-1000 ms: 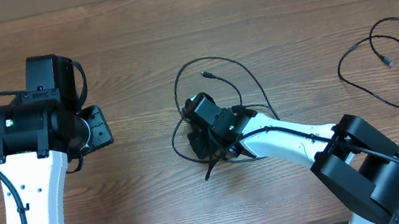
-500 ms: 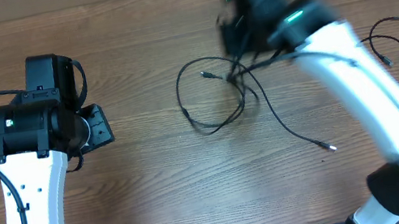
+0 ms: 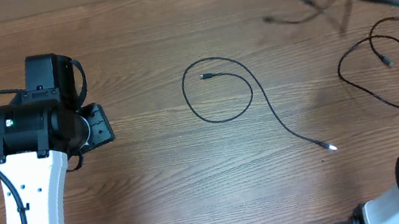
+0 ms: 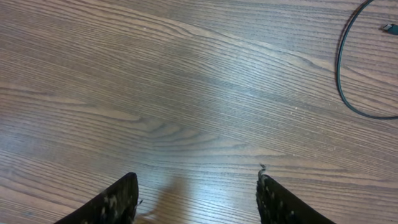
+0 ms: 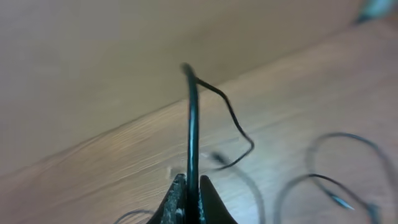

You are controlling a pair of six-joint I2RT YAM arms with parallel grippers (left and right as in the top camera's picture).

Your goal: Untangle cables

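Carried cable [image 5: 192, 124]: clamped between the tips of the right pincer [image 5: 188, 190], which is fully closed on it. It stands up from the jaws, then droops off to the right. Overhead it shows only as a blurred streak at the far right corner, off the table [image 3: 156, 194].

Change: a second ago that pincer sat low in the knot at mid-table. It has since swung up and away to the far right, drawing this one cord out with it.

Centre cable [image 3: 186, 99]: left behind, now lying alone. It makes one open loop with a tail running to a plug end at the near right, and nothing crosses it.

Right-hand cable [image 3: 341, 72]: unmoved, well apart from the centre one.

Left pincer [image 4: 198, 198]: jaws apart, nothing between them, above bare wood. The arm has not shifted.

Judgement: the central tangle looks undone. The carried cord still needs laying down clear of the right-hand one.
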